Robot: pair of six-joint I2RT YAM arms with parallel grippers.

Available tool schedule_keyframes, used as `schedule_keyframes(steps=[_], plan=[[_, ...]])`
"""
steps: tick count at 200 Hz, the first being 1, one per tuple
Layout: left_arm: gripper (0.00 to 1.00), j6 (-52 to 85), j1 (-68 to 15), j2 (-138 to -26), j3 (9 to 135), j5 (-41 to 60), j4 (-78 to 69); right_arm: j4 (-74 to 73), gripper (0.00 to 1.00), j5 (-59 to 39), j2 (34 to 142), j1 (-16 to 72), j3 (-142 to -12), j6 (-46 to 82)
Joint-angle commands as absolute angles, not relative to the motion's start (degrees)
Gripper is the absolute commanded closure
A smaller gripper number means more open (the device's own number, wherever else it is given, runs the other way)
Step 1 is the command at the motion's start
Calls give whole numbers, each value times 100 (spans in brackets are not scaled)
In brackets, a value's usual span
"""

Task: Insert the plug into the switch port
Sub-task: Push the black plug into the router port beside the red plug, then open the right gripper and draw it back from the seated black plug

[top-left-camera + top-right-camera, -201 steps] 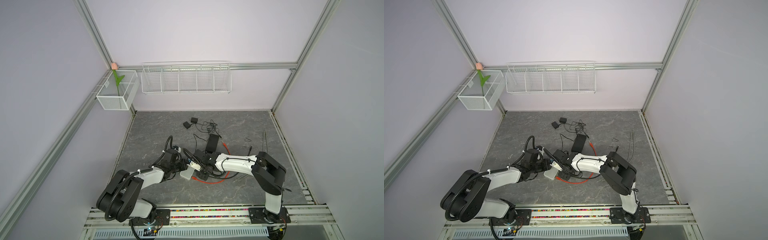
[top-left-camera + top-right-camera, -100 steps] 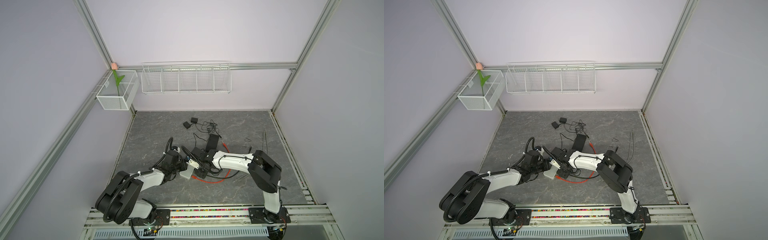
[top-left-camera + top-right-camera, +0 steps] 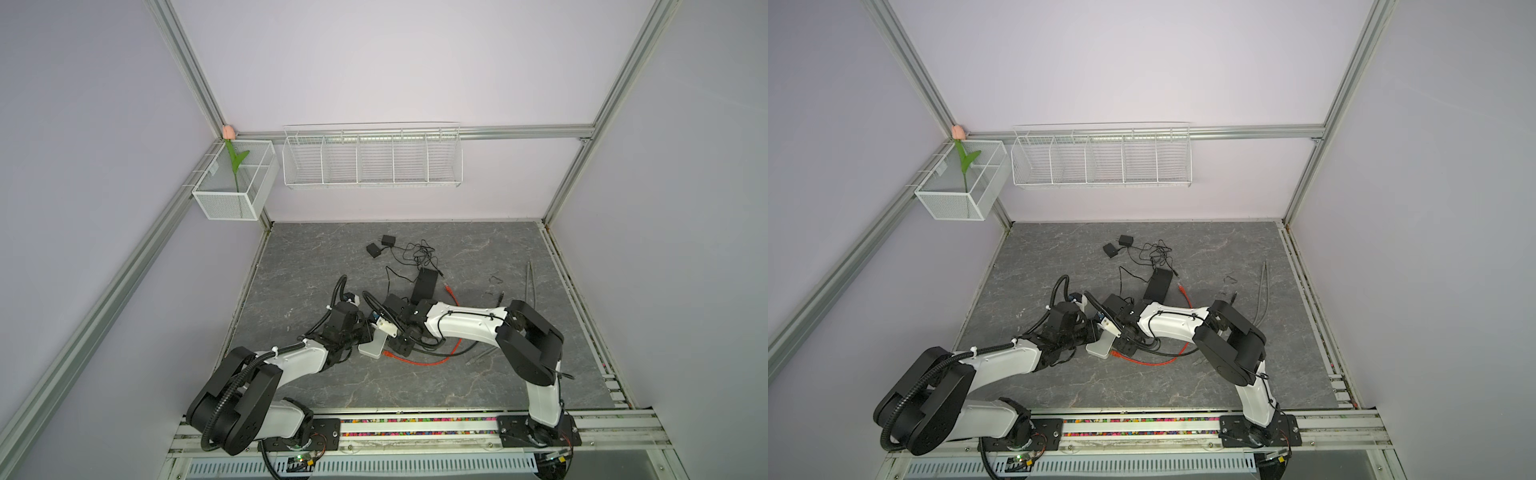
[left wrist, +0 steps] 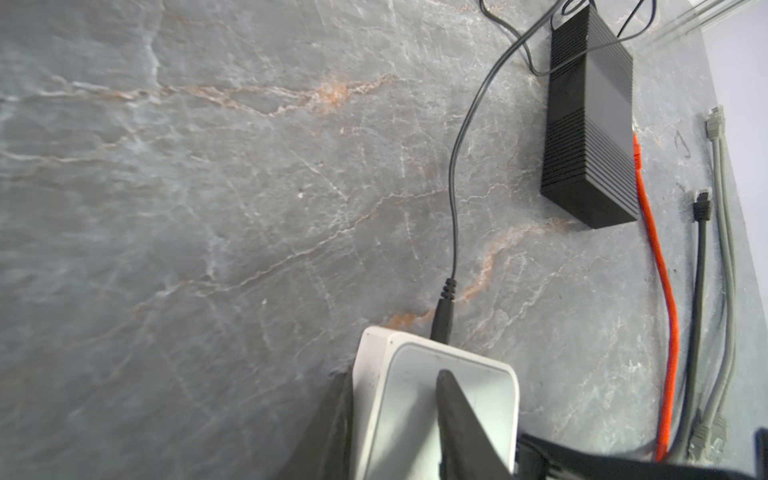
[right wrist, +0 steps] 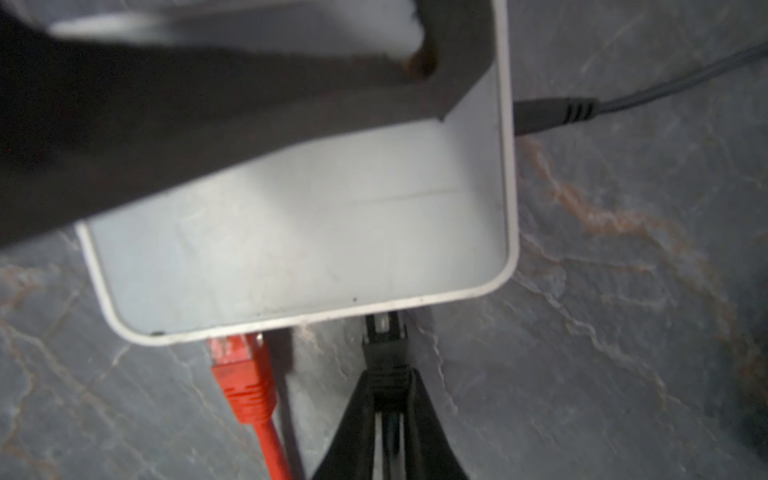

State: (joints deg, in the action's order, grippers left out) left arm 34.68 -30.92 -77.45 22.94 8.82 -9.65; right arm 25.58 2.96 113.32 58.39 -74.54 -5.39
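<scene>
Near the middle of the grey marbled table (image 3: 415, 390), the left gripper (image 4: 395, 390) clamps the white switch (image 5: 311, 232), one finger laid across its top face. The right gripper (image 5: 388, 384) pinches the black plug (image 5: 384, 349) by its boot. The plug's nose meets the switch's port edge, just beside a red plug (image 5: 241, 374) already seated there. The step in hand looks like the insertion itself, close to done, though the casing's rim hides how deep the plug sits. The next move likely calls for a straight push along the port's line until the latch catches, the left grip bracing the switch, then a release. Beyond, a power lead (image 4: 441, 320) enters the switch's far side. Farther off lie a black adapter (image 4: 590, 120) and grey cables (image 4: 723, 208), and a wire basket (image 3: 372, 156) hangs on the back wall.
</scene>
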Motion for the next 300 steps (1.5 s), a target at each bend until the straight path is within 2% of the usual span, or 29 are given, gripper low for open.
schedule_keyframes(steps=[1,44,87,113,144,191,244,300], plan=[[66,3397,-2961,-7584,2388,2099,-365,153,76,127,11299,5905,-7179,-703],[63,3307,-2282,-7140,2742,1818,213,786,69,509,11006,5851,-6784,-681],[59,3112,-2186,-6246,3180,895,1212,1119,56,782,10553,5828,-6276,-634],[55,2956,-2228,-5948,3107,1456,1029,1241,55,851,10144,5694,-6124,-533],[54,3081,-3125,-6075,3225,1197,1193,1253,53,1130,9447,5373,-5972,-275],[51,3732,-4243,-6749,3083,1159,70,1235,48,2366,8124,4891,-5545,238],[51,3972,-4377,-8218,3410,1530,-533,1379,47,2573,7334,4708,-5215,422],[51,3944,-4132,-8223,3262,1032,13,1371,46,2719,6982,4677,-5077,417]])
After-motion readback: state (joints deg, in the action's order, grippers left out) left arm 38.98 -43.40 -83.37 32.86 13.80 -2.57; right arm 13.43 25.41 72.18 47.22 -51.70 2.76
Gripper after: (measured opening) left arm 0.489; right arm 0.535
